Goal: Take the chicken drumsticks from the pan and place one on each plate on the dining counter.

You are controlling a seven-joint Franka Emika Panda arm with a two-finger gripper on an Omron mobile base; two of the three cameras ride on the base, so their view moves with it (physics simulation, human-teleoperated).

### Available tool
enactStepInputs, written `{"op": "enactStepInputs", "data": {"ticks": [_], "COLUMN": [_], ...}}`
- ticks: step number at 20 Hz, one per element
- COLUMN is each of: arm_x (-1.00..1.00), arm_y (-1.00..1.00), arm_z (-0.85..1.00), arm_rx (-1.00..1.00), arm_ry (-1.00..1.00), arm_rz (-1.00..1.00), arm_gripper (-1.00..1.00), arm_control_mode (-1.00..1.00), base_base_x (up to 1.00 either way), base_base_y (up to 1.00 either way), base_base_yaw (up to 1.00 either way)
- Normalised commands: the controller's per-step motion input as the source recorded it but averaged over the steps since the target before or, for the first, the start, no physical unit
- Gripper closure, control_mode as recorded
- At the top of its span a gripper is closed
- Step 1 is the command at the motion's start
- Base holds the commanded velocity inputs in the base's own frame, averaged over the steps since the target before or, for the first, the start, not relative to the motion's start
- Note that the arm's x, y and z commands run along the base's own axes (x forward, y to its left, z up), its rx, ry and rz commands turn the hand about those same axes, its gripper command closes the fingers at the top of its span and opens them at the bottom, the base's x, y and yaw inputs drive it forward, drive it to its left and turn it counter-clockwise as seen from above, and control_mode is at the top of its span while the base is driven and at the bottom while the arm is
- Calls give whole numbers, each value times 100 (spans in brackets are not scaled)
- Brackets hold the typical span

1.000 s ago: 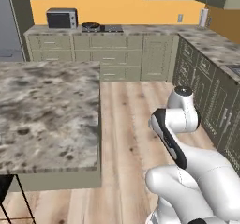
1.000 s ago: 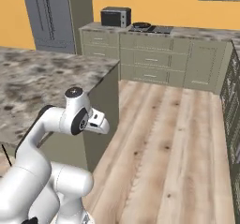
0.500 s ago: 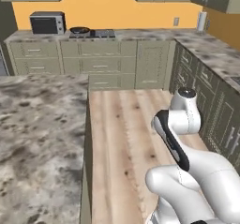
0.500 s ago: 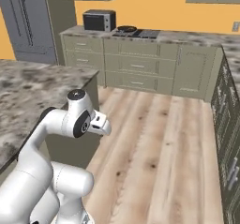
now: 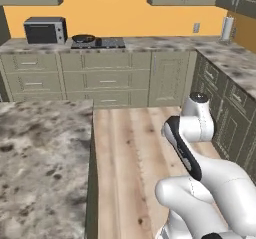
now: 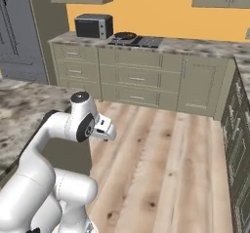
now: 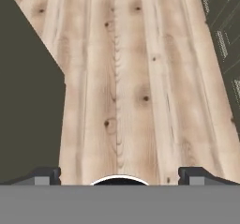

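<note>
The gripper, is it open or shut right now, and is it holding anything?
Open and empty: the gripper has its fingertips far apart, with bare wood floor between them.

Black pan (image 5: 83, 38), speckled grey-brown dining counter (image 5: 40, 163), seemingly olive cabinets (image 5: 110, 75).

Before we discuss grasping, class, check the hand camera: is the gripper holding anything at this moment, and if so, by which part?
Nothing is held. The gripper is open, its fingertips wide apart with bare wooden floor between them; the pan sits far off on the stove.

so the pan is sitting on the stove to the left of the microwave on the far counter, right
Not quite: the pan sits on the stove to the right of the microwave, not the left. It is on the far counter, as the left base view shows.
</note>
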Motion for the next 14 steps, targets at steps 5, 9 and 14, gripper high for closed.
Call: {"op": "enactStepInputs", "data": {"ticks": [5, 9, 14], "arm_x": [0, 0, 0], "arm_y": [0, 0, 0], "arm_z": [0, 0, 0], "arm_rx": [0, 0, 0], "arm_ry": [0, 0, 0], "arm_rz": [0, 0, 0], "arm_gripper": [-100, -100, -100], "arm_control_mode": [100, 100, 100], "base_base_x": [100, 100, 100], "base_base_y": [-25, -21, -9], "base_base_yaw": [2, 8, 18]}}
